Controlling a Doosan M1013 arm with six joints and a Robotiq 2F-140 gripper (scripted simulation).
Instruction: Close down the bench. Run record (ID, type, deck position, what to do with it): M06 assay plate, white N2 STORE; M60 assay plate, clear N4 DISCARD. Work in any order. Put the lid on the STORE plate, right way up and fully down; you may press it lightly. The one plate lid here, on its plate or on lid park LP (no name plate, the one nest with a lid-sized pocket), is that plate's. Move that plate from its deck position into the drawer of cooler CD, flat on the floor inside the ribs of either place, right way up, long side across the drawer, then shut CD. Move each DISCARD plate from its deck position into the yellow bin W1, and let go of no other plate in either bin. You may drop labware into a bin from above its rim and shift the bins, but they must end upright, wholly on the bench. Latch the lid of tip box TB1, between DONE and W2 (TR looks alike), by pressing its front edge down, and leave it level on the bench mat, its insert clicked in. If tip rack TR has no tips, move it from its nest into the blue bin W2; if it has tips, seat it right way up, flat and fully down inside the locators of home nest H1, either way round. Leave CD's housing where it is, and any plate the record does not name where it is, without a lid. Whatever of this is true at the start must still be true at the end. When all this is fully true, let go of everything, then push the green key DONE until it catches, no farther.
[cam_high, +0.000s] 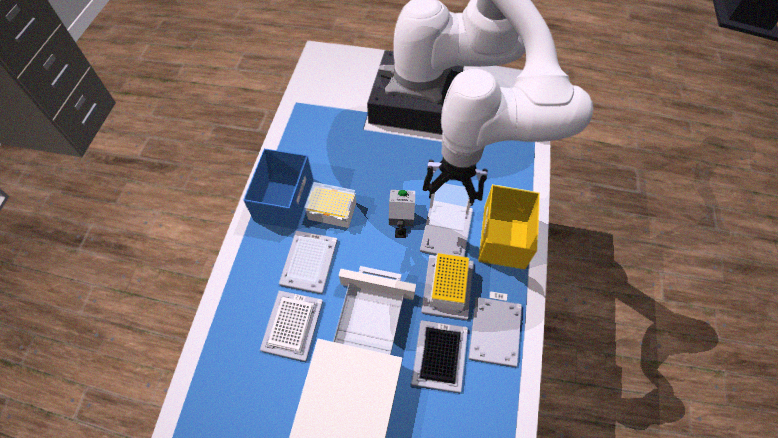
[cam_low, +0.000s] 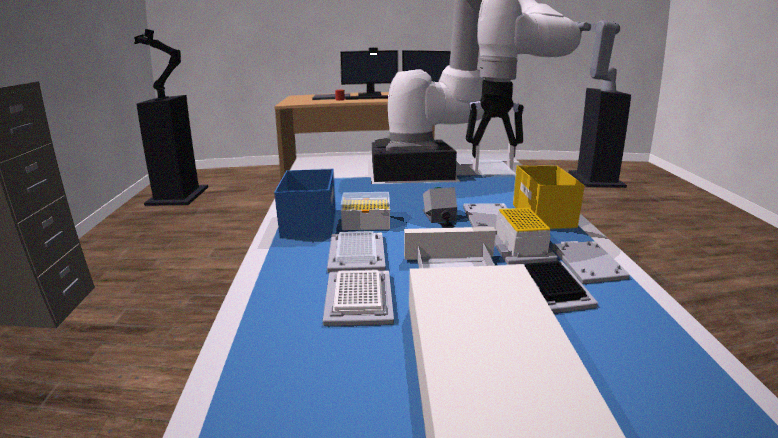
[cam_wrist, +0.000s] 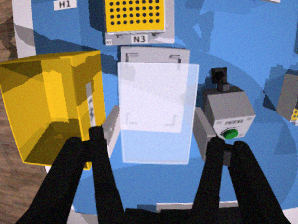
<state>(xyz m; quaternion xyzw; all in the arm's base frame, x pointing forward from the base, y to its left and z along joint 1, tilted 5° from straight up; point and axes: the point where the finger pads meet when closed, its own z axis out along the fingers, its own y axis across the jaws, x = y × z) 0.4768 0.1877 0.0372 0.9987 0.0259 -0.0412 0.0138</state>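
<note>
My gripper (cam_high: 451, 211) (cam_low: 493, 161) (cam_wrist: 156, 116) is shut on the clear plate lid (cam_high: 450, 202) (cam_low: 492, 168) (cam_wrist: 158, 106), gripping its long sides. It holds the lid level above the lid park nest (cam_high: 442, 243) (cam_low: 483, 213) (cam_wrist: 153, 54). The white plate (cam_high: 292, 324) (cam_low: 357, 288) sits without a lid in the front left nest. The clear plate (cam_high: 308, 257) (cam_low: 356, 245) sits in the nest behind it. The cooler's drawer (cam_high: 370, 318) (cam_low: 449, 245) stands open. The yellow bin (cam_high: 506, 250) (cam_low: 555, 209) (cam_wrist: 53, 106) is just right of my gripper.
The DONE key box (cam_high: 401, 204) (cam_low: 439, 204) (cam_wrist: 229, 116) stands left of my gripper. The tip box (cam_high: 329, 204) (cam_low: 365, 209) and blue bin (cam_high: 272, 212) (cam_low: 304, 212) are farther left. The yellow-topped tip rack (cam_high: 450, 277) (cam_low: 522, 228), a black plate (cam_high: 440, 354) (cam_low: 555, 281) and nest H1 (cam_high: 495, 329) (cam_low: 590, 261) lie in front.
</note>
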